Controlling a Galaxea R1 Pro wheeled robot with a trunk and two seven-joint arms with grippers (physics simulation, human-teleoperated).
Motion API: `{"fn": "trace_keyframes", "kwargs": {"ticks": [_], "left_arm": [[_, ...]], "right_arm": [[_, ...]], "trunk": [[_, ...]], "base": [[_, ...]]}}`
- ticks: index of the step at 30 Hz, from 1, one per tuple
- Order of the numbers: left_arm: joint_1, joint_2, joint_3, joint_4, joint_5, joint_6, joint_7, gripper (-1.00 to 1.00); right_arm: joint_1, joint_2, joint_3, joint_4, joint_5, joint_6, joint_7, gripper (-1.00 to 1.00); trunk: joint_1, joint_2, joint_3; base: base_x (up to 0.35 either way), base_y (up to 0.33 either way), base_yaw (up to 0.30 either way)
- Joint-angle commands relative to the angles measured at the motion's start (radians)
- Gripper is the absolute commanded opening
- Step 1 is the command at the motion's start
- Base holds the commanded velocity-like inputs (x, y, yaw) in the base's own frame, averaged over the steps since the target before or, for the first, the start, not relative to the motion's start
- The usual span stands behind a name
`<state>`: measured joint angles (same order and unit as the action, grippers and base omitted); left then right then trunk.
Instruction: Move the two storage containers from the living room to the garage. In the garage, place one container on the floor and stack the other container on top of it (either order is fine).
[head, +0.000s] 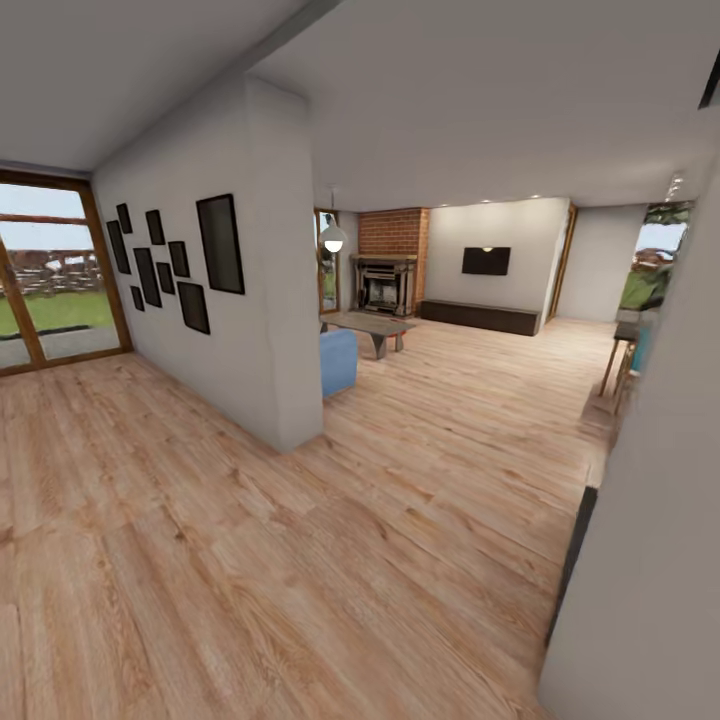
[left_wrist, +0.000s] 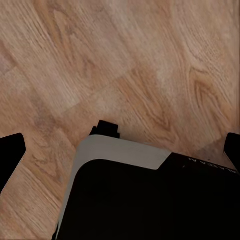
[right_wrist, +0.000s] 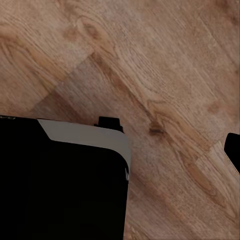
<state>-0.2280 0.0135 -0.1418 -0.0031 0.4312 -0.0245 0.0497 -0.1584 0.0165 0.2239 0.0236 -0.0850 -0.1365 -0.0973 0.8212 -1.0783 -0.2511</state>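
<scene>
Head view: robot in transit on the wood-plank floor (head: 300, 560). The living room lies ahead past the partition wall (head: 270, 330), with brick fireplace (head: 390, 262), wall TV (head: 486, 261) and blue sofa (head: 338, 361). The storage containers are not yet sighted. Judged best to steer wide of the wall corner.

Left wrist view: left gripper (left_wrist: 120, 145) over planks, jaws apart, empty.

Right wrist view: right gripper's spread cannot be told; the robot's dark base (right_wrist: 60, 185) sits below.

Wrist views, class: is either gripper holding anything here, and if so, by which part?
Nothing is held. The left fingertips stand wide apart over bare wood floor. One right fingertip shows at the frame's edge, nothing against it.
</scene>
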Motion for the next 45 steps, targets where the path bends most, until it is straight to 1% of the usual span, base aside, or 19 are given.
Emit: {"fn": "trace_keyframes", "kwargs": {"ticks": [1, 6, 32, 45], "left_arm": [[-0.001, 0.000, -0.009, 0.000, 0.008, -0.001, 0.002, 1.00], [-0.001, 0.000, -0.009, 0.000, 0.008, 0.003, 0.002, 1.00], [-0.001, -0.003, -0.010, 0.000, 0.007, -0.007, 0.002, 1.00], [-0.001, -0.004, -0.010, 0.000, 0.007, -0.008, 0.002, 1.00]], "right_arm": [[-0.001, 0.000, 0.009, 0.003, -0.008, -0.005, -0.002, 1.00], [-0.001, -0.001, 0.013, 0.003, 0.005, -0.006, -0.002, 1.00], [-0.001, -0.001, 0.016, 0.003, 0.009, -0.006, -0.002, 1.00], [-0.001, -0.001, 0.019, 0.003, 0.010, -0.004, -0.002, 1.00]], "trunk": [[0.001, -0.001, -0.001], [0.001, -0.001, -0.001], [0.001, -0.001, -0.001], [0.001, -0.001, -0.006]], "base": [[0.325, 0.019, 0.000], [0.325, 0.005, 0.000], [0.325, 0.000, -0.003], [0.325, 0.056, -0.249]]}}
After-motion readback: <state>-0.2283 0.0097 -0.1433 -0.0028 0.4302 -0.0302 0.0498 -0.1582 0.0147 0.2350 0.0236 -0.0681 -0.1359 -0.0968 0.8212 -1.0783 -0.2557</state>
